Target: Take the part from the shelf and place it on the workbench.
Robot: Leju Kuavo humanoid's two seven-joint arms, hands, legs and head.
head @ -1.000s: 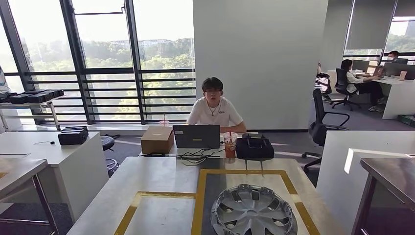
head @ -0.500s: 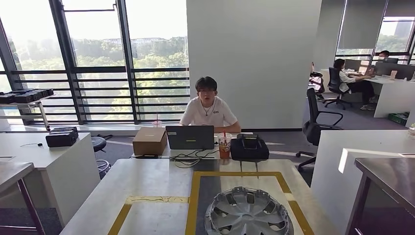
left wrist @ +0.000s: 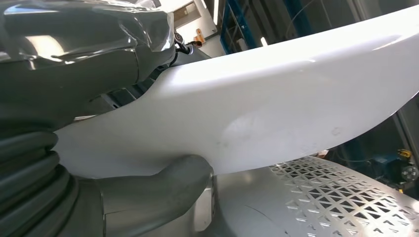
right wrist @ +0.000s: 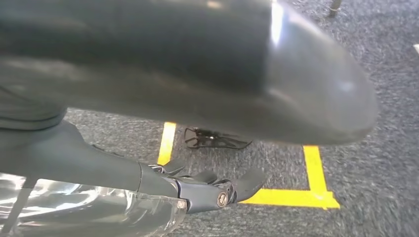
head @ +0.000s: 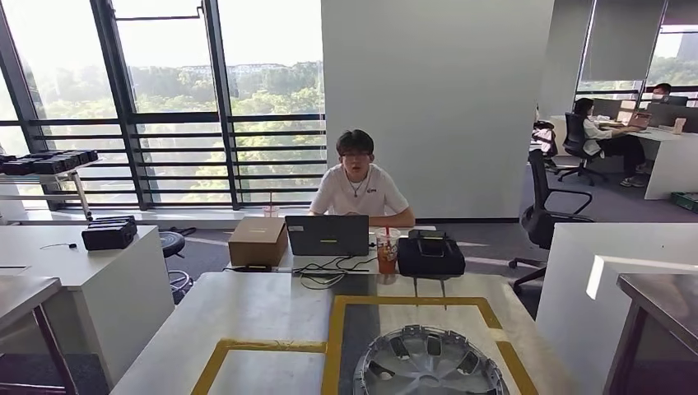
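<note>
Left wrist view first; where is the part?

White part [left wrist: 276, 103] sits in the left hand [left wrist: 59, 113]; the thick thumb [left wrist: 163, 190] presses up under its lower edge and the grey cover lies over its top edge, so the hand is clamped on it; the part's long smooth curve runs away from the hand and out past the frame; a perforated grey sheet [left wrist: 326, 197] lies close beneath it.

And the other hand?

Right hand [right wrist: 207, 190] hangs over grey carpet [right wrist: 375, 163] marked with yellow tape [right wrist: 316, 177]; its dark fingers [right wrist: 247, 182] reach out loosely, lightly bent, with nothing in them.

Where is the workbench?

Head view has the workbench [head: 263, 300] straight ahead; a yellow-bordered dark panel [head: 354, 329] takes its right half, and a silver wheel cover [head: 430, 364] lies inside that border at the near edge; the pale left half is bare.

What crowds the far edge?

Cardboard box [head: 258, 240], laptop [head: 327, 234], a cup [head: 387, 249] and a black bag [head: 430, 255] stand in a row along it, cables trailing onto the top; a person [head: 360, 185] sits just behind.

Room at the sides?

White desk [head: 82, 259] with a black case [head: 109, 234] stands to the left, an open aisle between it and the bench; a white counter [head: 634, 247] and a steel table [head: 667, 292] stand to the right, with a narrower gap.
</note>
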